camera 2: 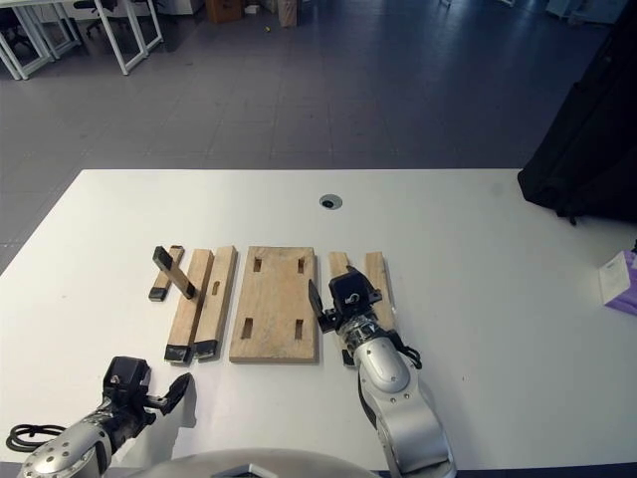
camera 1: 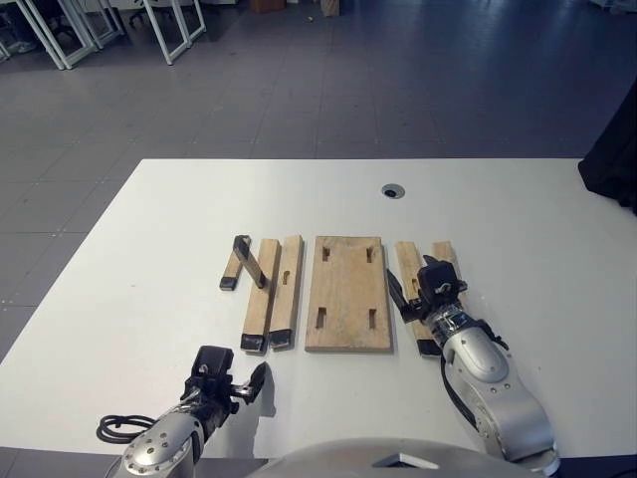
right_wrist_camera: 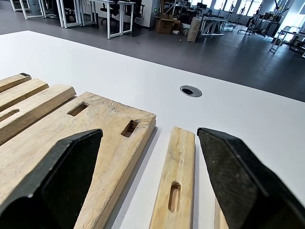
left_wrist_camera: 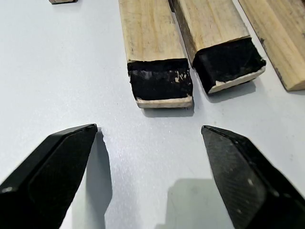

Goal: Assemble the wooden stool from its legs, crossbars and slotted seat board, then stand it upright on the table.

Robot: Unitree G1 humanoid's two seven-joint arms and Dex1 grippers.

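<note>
Right legs [camera 1: 406, 257] half-hidden by right claw [camera 1: 426, 291]

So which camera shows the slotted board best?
Either eye view: the whole seat board lies in sight with all four slots. The right wrist view shows one end with two slots, the left wrist view a corner.

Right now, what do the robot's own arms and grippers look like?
The left arm and right arm have smooth silver-grey shells. The left gripper and right gripper are black, each with two wedge-shaped fingers that taper to blunt tips. A thin black cable runs along the right arm, and a black cable loop lies beside the left arm.
</note>
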